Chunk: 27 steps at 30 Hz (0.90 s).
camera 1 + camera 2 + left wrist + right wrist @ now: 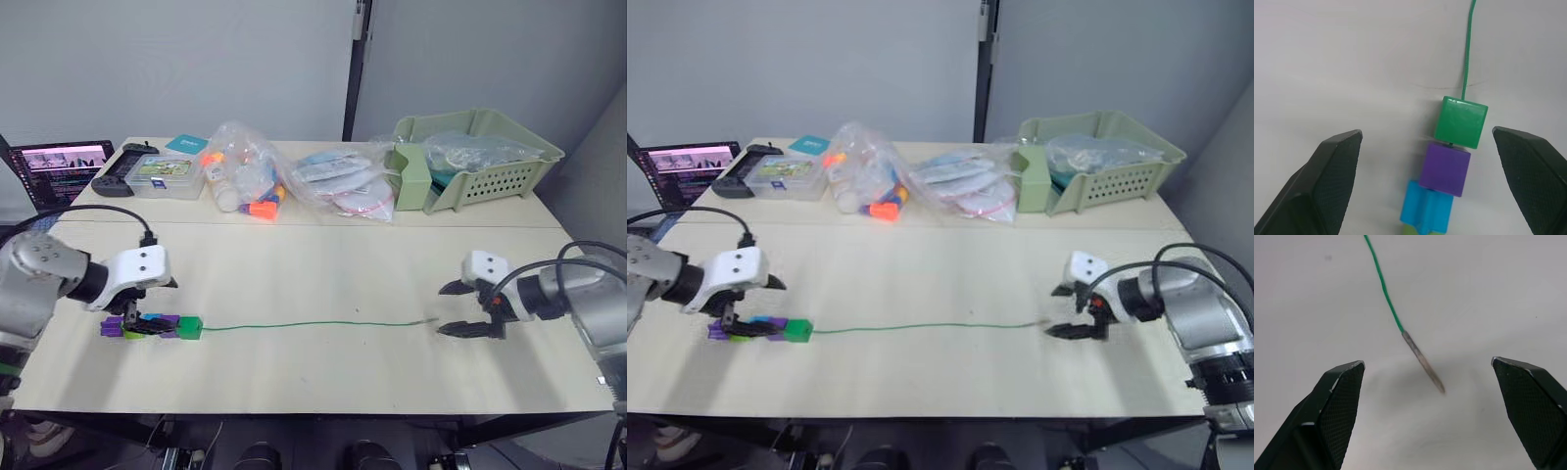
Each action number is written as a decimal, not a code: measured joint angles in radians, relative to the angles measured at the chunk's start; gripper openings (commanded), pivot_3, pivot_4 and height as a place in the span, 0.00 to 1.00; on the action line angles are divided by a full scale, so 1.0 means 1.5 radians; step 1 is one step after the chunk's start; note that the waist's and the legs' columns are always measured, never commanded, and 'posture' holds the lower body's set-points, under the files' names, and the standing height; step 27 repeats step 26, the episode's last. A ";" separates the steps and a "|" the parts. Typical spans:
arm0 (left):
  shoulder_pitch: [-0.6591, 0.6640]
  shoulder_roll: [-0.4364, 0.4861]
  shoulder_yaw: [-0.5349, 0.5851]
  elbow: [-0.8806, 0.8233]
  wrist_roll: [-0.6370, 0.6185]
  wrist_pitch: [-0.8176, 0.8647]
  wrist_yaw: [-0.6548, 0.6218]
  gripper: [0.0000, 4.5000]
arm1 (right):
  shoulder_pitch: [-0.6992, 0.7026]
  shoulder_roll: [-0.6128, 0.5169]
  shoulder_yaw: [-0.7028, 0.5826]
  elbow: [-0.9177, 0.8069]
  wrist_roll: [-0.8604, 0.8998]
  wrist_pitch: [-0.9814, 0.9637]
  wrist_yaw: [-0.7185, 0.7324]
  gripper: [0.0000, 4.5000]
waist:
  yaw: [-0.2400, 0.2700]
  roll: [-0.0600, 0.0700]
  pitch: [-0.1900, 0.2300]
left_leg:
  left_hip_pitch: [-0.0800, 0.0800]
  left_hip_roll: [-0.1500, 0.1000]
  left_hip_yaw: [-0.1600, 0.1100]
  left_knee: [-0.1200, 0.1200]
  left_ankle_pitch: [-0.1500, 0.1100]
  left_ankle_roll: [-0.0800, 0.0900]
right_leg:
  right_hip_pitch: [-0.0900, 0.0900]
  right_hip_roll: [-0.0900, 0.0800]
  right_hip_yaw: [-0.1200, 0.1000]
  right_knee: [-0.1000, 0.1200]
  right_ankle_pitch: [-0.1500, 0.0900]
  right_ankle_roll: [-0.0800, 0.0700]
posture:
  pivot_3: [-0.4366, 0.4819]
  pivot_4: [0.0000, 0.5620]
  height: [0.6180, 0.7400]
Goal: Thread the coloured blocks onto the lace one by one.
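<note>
The lace (313, 324), a thin green cord, lies almost straight across the lower middle of the frame on the pale, smooth table (323, 264), ending at right in a stiff grey pointed tip (1422, 361). At its left end the coloured blocks (157, 326) sit strung in a row at lower left: a glossy dark green cube (1460, 121) outermost, then a purple cube (1445, 168), then a blue star-edged block (1427, 209), with a sliver of lime green below it. The left gripper (1439, 183) is released, its 2 black textured fingers spread wide to either side of the row, apart from the cubes. The right gripper (1439, 413) at lower right is likewise spread, its fingers flanking the tip without touching it. Along the upper edge of the table, a pale green slotted plastic basket (509, 176) holds crinkled clear bags; beside it lie clear plastic bags (294, 181), 1 with orange toys. At upper left stand a clear lidded box (165, 176), a black game controller (120, 178) and a laptop (59, 166).
</note>
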 measured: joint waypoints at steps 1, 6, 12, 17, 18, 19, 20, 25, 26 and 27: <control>0.030 0.000 0.030 -0.009 -0.021 0.001 -0.001 1.00 | 0.007 0.000 -0.015 0.000 0.021 0.023 0.001 1.00 | 0.000 0.000 0.000 | 0.000 0.000 0.000 0.000 0.000 0.000 | 0.000 0.000 0.000 0.000 0.000 0.000 | 0.48 0.27 0.98; 0.188 -0.046 0.209 -0.062 -0.134 0.052 0.017 1.00 | 0.044 -0.033 -0.103 0.002 0.119 0.129 0.021 1.00 | 0.001 0.000 0.000 | 0.000 0.001 0.000 0.000 0.000 0.000 | 0.000 -0.001 0.000 0.000 0.000 0.000 | 0.48 0.27 0.98; 0.317 -0.123 0.386 -0.097 -0.209 0.092 0.087 1.00 | 0.069 -0.027 -0.163 -0.002 0.202 0.186 0.017 1.00 | 0.000 0.001 0.000 | 0.003 0.001 0.001 -0.001 0.000 0.000 | 0.001 -0.001 0.000 0.000 0.000 0.000 | 0.48 0.27 0.98; 0.425 -0.169 0.453 -0.107 -0.196 0.086 0.166 1.00 | 0.099 -0.030 -0.185 -0.005 0.231 0.193 0.005 1.00 | -0.001 0.000 0.000 | 0.003 0.001 0.002 -0.002 0.000 0.000 | 0.001 -0.001 0.001 0.000 0.000 0.000 | 0.48 0.27 0.98; 0.447 -0.176 0.461 -0.106 -0.180 0.080 0.187 1.00 | 0.106 -0.032 -0.181 -0.005 0.231 0.194 0.003 1.00 | -0.001 0.000 0.000 | 0.003 0.001 0.002 -0.002 0.000 0.000 | 0.001 -0.001 0.001 0.000 0.000 0.000 | 0.48 0.27 0.98; 0.467 -0.186 0.471 -0.105 -0.169 0.069 0.205 1.00 | 0.109 -0.032 -0.178 -0.004 0.231 0.194 0.001 1.00 | -0.001 0.000 0.000 | 0.003 0.001 0.002 -0.001 0.000 0.000 | 0.001 -0.002 0.001 0.000 0.000 0.000 | 0.48 0.27 0.98; 0.479 -0.192 0.475 -0.104 -0.164 0.058 0.214 1.00 | 0.109 -0.032 -0.177 -0.003 0.231 0.194 -0.003 1.00 | 0.001 0.000 0.000 | 0.003 0.001 0.002 -0.001 0.000 0.000 | 0.001 -0.002 0.001 0.000 0.000 0.000 | 0.48 0.27 0.98; 0.514 -0.195 0.502 -0.102 -0.166 0.025 0.222 1.00 | 0.108 -0.033 -0.177 0.000 0.232 0.191 -0.018 1.00 | 0.003 0.000 0.000 | 0.004 0.001 0.003 -0.001 0.000 0.000 | 0.001 -0.002 0.001 -0.001 0.000 0.000 | 0.48 0.27 0.98; 0.516 -0.196 0.502 -0.098 -0.169 0.022 0.220 1.00 | 0.108 -0.030 -0.177 0.005 0.232 0.189 -0.025 1.00 | 0.003 0.000 0.000 | 0.004 0.001 0.003 -0.001 0.000 0.000 | 0.001 -0.002 0.001 -0.001 0.000 0.000 | 0.48 0.27 0.98; 0.516 -0.196 0.502 -0.098 -0.169 0.022 0.220 1.00 | 0.108 -0.030 -0.177 0.005 0.232 0.189 -0.025 1.00 | 0.003 0.000 0.000 | 0.004 0.001 0.003 -0.001 0.000 0.000 | 0.001 -0.002 0.001 -0.001 0.000 0.000 | 0.48 0.27 0.98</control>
